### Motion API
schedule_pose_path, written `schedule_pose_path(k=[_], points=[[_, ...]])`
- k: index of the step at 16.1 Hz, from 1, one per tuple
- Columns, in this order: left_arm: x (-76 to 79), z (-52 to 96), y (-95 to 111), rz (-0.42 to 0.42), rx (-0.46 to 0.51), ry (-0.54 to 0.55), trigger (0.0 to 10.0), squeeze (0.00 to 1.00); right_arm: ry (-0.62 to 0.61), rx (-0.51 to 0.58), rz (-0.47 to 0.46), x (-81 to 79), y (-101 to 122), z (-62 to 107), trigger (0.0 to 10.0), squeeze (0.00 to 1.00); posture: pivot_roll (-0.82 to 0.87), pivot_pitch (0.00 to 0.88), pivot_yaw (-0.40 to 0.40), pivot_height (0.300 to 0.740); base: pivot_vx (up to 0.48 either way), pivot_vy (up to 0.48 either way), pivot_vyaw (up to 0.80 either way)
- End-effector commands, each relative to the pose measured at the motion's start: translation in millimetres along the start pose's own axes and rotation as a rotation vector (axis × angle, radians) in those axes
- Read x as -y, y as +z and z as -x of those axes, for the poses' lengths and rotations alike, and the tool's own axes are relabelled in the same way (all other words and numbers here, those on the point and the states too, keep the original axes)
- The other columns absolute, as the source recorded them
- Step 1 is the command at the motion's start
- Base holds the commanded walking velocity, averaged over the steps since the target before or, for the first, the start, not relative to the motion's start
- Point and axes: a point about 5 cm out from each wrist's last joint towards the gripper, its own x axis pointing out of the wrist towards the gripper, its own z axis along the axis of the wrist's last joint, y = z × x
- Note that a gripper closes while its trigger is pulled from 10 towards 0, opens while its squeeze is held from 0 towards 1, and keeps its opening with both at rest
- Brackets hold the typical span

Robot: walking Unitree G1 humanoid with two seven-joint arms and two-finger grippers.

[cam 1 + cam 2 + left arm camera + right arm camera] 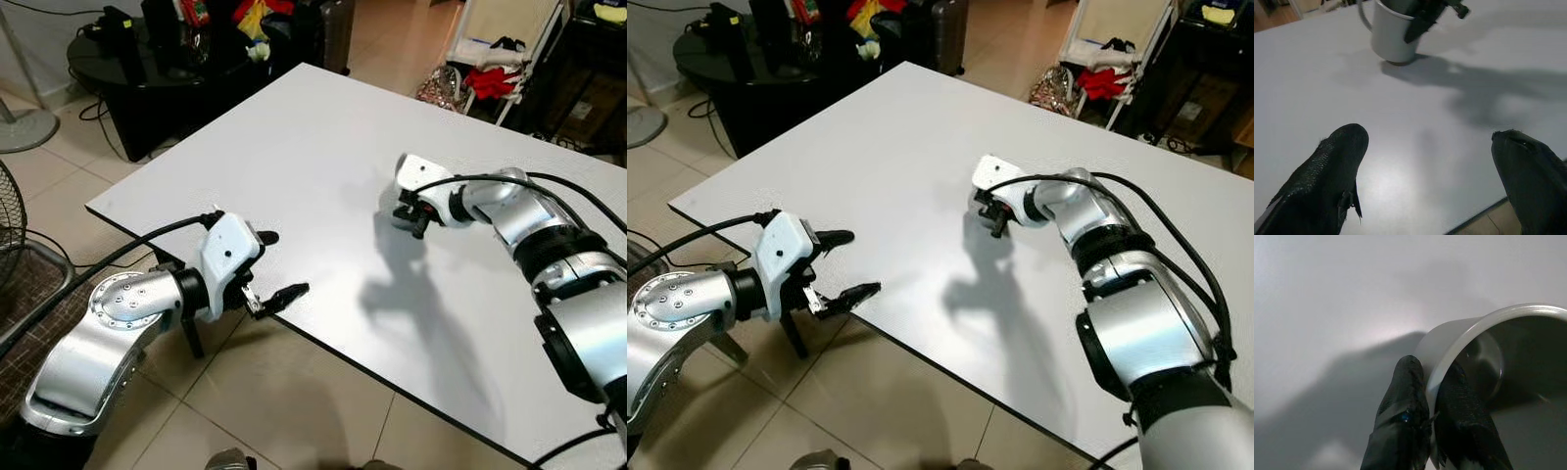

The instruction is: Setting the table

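The white ceramic mug [1392,32] stood mid-table on the white rectangular table [294,147], the right gripper [1432,426] pinching its rim — one finger inside, one outside. Rigid, glazed, probably slippery and breakable, it wanted firm hold. The left gripper [274,266] hovered spread at the near-left edge.

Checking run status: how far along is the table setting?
Early. Done: nothing laid out on the white table. In hand: right end effector pinches the rim of a white mug, one finger inside, mug on the tabletop. Left end effector open at the near edge. Left: everything else.
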Motion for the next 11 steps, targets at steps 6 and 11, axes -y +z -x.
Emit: schedule_pose_path(k=[6,11], points=[[5.8,1.5,-0.4,-0.003,-0.019,-0.023,10.0,0.0,-0.053,0.016,0.027,4.7,9.3,-0.8,10.0,0.0,0.1,0.086,-0.068,0.74,0.0,0.0,0.0],[3.3,0.5,3.3,-0.008,-0.006,-0.016,10.0,0.0,-0.078,0.025,0.038,10.0,12.4,2.9,10.0,1.0,0.1,0.075,-0.066,0.74,0.0,0.0,0.0]])
